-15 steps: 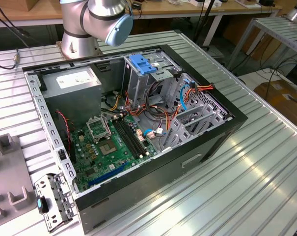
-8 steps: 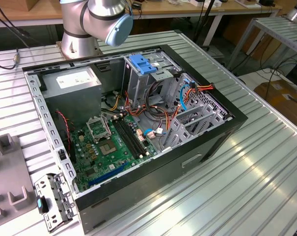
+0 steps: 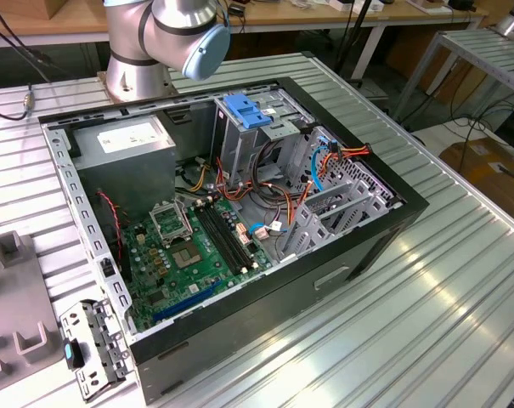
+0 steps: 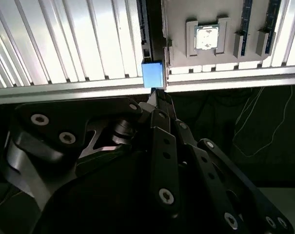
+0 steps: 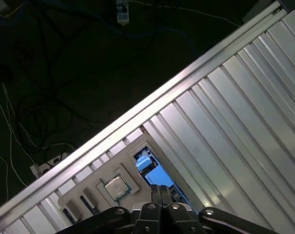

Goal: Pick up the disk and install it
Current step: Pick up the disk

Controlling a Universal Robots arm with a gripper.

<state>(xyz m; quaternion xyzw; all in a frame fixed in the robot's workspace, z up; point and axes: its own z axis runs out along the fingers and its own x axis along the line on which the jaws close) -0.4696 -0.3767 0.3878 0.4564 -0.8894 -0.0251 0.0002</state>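
The disk (image 4: 152, 74) stands on its thin edge in a dark, narrow slot, with the ribbed metal table (image 4: 64, 44) on one side and a grey holder (image 4: 179, 56) on the other. A square chip (image 4: 206, 37) rests in that holder. In the second wrist view the disk's blue end tab points at the gripper (image 4: 157, 97), and the gripper's tip is well above the tab, not touching it. In the first wrist view the disk (image 5: 148, 165) shows as a blue block just past the gripper (image 5: 161, 189), with the chip (image 5: 116, 186) near it. The gripper is closed, and it does not have hold of the disk. In the exterior view an open computer case (image 3: 240, 327) lies on the table, and a tall metal cage (image 3: 240, 144) with a light blue latch (image 3: 244, 110) stands inside it. The disk looks flat, hard and stiff, so it likely will not bend, and I think it is a bit heavy for how small it is. Its plastic looks smooth, so it may slip in a weak hold. It probably breaks inside if it is bumped or dropped. The blue end tab looks like the best place to take hold, as it sticks out and is closest
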